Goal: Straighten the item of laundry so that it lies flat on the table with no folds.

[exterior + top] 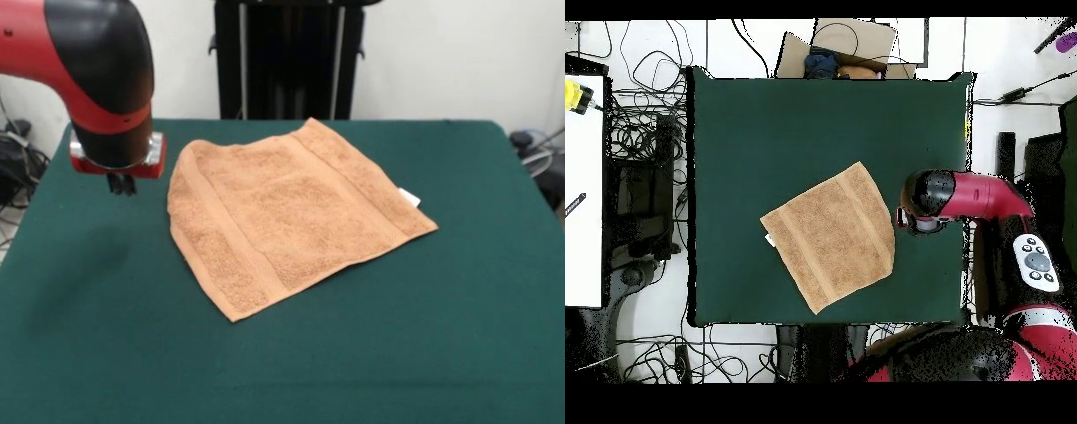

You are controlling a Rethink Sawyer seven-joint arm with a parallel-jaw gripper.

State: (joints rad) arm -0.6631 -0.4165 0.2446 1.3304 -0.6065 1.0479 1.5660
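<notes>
The item of laundry point(296, 212), an orange-tan terry towel with a woven border band, lies spread out and turned at an angle near the middle of the table point(441, 336). A small white tag point(409, 198) sticks out at its right edge. The towel's far-left corner looks rounded rather than square. My gripper point(121, 184) hangs just off that corner, to the left of the towel and above the green cloth, holding nothing. From overhead the towel point(830, 238) lies on the table point(765, 130) with the arm's end point(925, 203) beside its right edge.
A black stand point(287, 62) rises behind the table. Overhead, tangled cables point(645, 140) lie left of the table, beside a white desk point(585, 200). A cardboard box point(840, 50) sits beyond the top edge.
</notes>
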